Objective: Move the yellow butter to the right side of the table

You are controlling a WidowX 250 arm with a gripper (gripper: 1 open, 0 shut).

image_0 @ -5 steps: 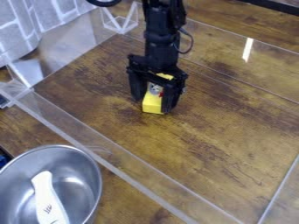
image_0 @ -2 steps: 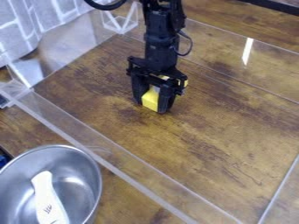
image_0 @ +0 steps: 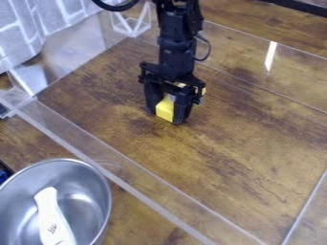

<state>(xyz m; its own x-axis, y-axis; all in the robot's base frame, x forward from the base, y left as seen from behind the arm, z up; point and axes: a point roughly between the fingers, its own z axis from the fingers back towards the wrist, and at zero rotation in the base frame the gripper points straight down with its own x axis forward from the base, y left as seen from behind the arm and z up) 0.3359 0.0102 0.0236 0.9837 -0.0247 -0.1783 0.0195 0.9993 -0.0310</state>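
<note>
Yellow butter on the table, clamped between downward-pointing fingers of the upright arm.

No text, brand, number or sign can be read anywhere in the view. The yellow butter, near the middle of the bench, shows only plain yellow between the jaws; any label on it is hidden or too small to make out. The white object lying in the metal bowl off the bench's near left corner carries a small dark mark, too blurred to read.
</note>
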